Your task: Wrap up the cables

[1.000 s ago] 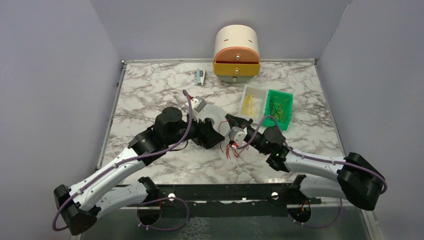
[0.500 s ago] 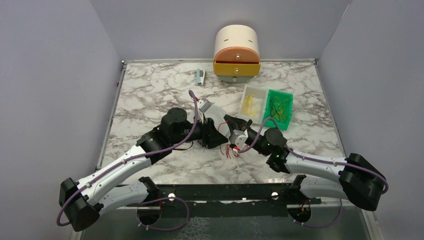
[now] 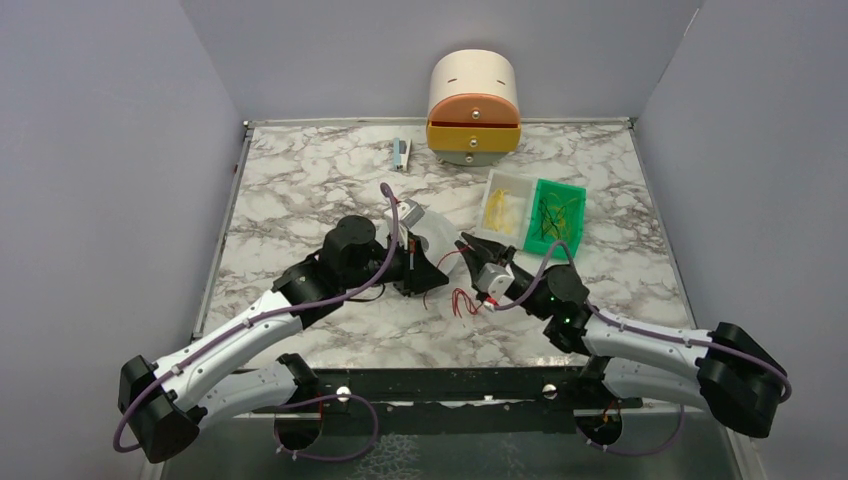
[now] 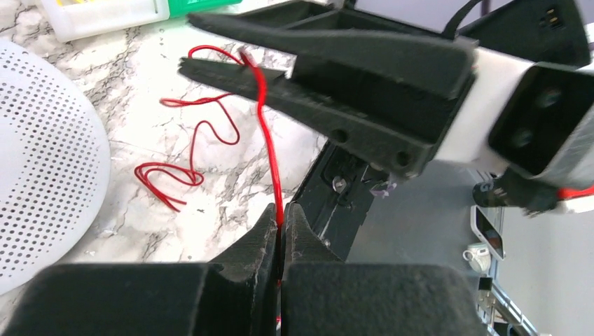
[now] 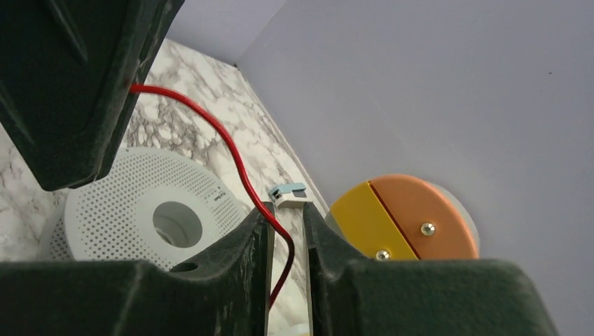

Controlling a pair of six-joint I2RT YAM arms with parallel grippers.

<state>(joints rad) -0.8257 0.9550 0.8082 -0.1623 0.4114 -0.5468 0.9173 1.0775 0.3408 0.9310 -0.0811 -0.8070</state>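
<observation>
The cable (image 4: 268,140) is a thin red wire, and its curly loops (image 3: 462,300) lie on the marble table between the two arms. My left gripper (image 4: 281,224) is shut on one stretch of it, which rises slack from the jaws. That stretch runs up to my right gripper (image 4: 190,43), seen just ahead of the left one. In the right wrist view the cable (image 5: 231,150) passes loosely through the narrow gap of the right gripper (image 5: 286,213), which is open. From above, the left gripper (image 3: 430,277) and the right gripper (image 3: 466,243) sit close together at mid-table.
A white perforated disc (image 3: 432,224) lies behind the left gripper. A cream, orange and yellow drawer unit (image 3: 474,105) stands at the back. A white bin (image 3: 503,205) and a green bin (image 3: 556,215) of wires sit to the right. A small blue-white clip (image 3: 401,153) lies at the back.
My left gripper has closed on the red cable. My right gripper has let go of it and now stands slightly open, and the right arm has shifted rightward.
</observation>
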